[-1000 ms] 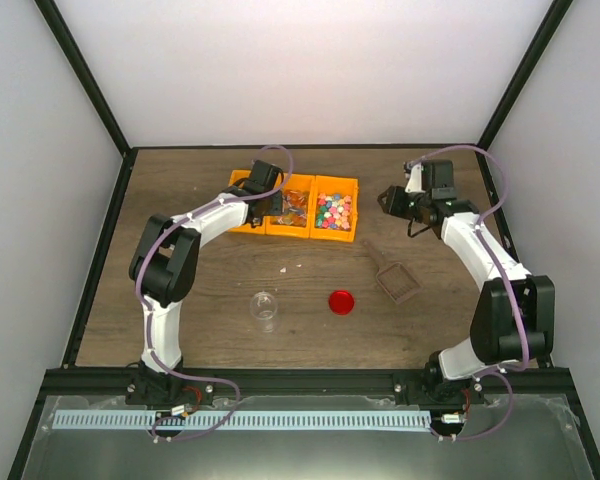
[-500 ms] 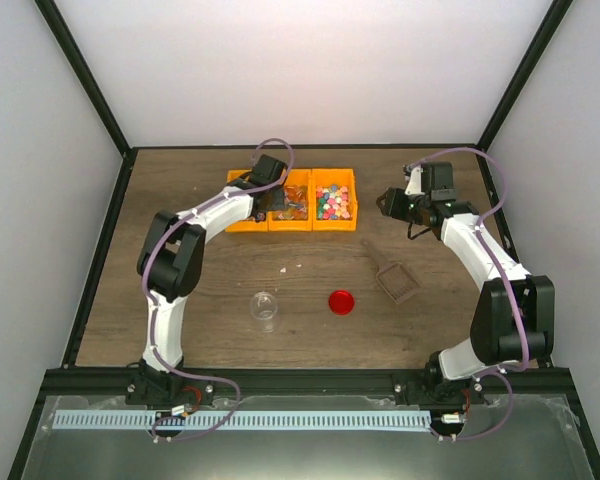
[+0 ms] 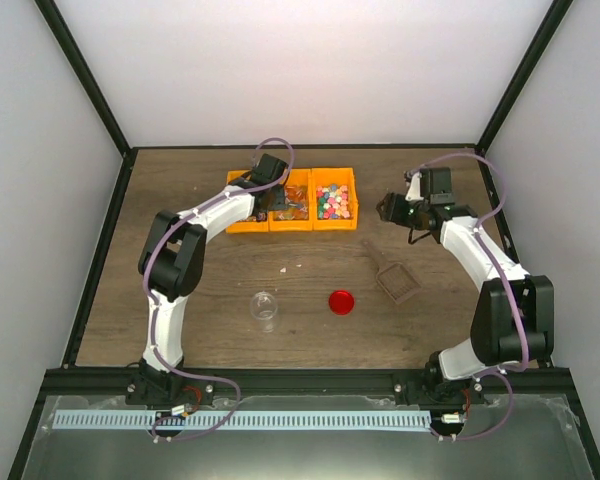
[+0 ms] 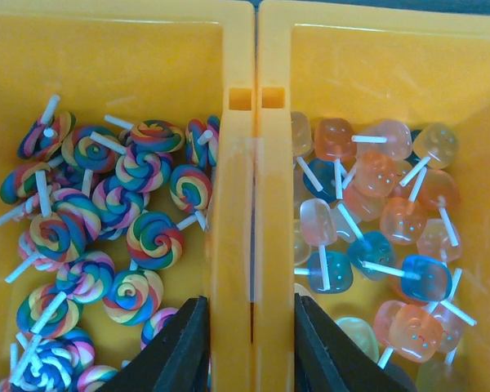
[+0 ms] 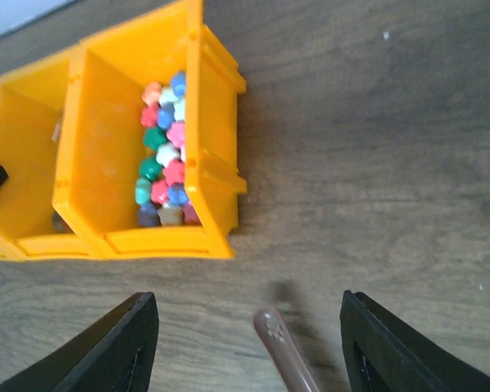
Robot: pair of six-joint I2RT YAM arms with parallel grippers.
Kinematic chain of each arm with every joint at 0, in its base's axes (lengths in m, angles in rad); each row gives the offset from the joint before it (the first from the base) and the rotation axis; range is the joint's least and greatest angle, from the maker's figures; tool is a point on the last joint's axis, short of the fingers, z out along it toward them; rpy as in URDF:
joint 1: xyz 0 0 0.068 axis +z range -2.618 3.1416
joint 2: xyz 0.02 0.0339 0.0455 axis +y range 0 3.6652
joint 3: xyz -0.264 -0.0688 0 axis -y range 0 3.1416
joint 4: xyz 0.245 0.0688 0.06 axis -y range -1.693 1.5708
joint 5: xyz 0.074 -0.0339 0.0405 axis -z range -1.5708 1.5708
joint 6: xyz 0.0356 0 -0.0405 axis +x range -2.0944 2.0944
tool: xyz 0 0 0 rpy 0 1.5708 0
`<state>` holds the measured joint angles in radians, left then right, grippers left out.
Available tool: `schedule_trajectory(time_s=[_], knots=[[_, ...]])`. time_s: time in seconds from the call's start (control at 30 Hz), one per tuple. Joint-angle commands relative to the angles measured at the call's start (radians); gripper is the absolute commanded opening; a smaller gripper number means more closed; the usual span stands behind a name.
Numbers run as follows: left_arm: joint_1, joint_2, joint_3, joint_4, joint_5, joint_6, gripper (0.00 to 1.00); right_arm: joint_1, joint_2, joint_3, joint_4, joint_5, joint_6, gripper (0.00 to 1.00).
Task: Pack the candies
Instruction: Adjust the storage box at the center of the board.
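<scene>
A robotics lab cell: white panels (image 3: 300, 70), black frame posts (image 3: 85, 75), wooden table (image 3: 420, 330).

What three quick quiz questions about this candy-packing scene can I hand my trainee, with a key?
1. True or false: the left gripper clamps the touching walls of two orange plastic bins.
2. Which object lies nearest the open right gripper? A: brown plastic scoop; B: round red lid; C: small clear jar.
3. Fill in: seen from above, the small multicoloured candies fill the ___ bin of the three.
Key: 1 true; 2 A; 3 rightmost.
</scene>
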<state>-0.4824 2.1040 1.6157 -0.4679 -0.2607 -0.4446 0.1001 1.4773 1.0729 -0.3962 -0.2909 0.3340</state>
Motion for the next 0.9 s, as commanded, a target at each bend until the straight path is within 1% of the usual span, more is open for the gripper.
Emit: schedule_trajectory(time_s=[0.0, 0.07, 0.13, 0.23, 0.33, 0.43, 0.7, 0.87], knots=[[-0.003, -0.011, -0.003, -0.023, 0.04, 0.001, 0.33, 0.005, -0.029, -0.043, -0.015, 0.002, -0.009, 0.64], [-0.004, -0.015, -0.003, -0.024, 0.037, 0.014, 0.43, 0.01, -0.026, -0.051, -0.02, 0.003, -0.014, 0.67], [-0.004, -0.022, -0.002, -0.026, 0.034, 0.022, 0.5, 0.014, -0.018, -0.056, -0.027, 0.007, -0.021, 0.7], [-0.003, -0.038, -0.004, -0.028, 0.026, 0.027, 0.58, 0.018, 0.001, -0.054, -0.046, 0.014, -0.032, 0.73], [-0.004, -0.06, -0.007, -0.025, 0.02, 0.03, 0.62, 0.023, 0.017, -0.051, -0.06, 0.012, -0.042, 0.78], [-0.003, -0.082, -0.008, -0.021, 0.025, 0.035, 0.7, 0.029, 0.031, -0.054, -0.065, -0.002, -0.046, 0.81], [-0.003, -0.139, -0.022, -0.005, 0.036, 0.05, 0.7, 0.063, 0.065, -0.064, -0.08, -0.025, -0.043, 0.83], [-0.004, -0.17, -0.074, 0.021, 0.036, 0.053, 0.71, 0.084, 0.102, -0.066, -0.098, -0.023, -0.048, 0.84]])
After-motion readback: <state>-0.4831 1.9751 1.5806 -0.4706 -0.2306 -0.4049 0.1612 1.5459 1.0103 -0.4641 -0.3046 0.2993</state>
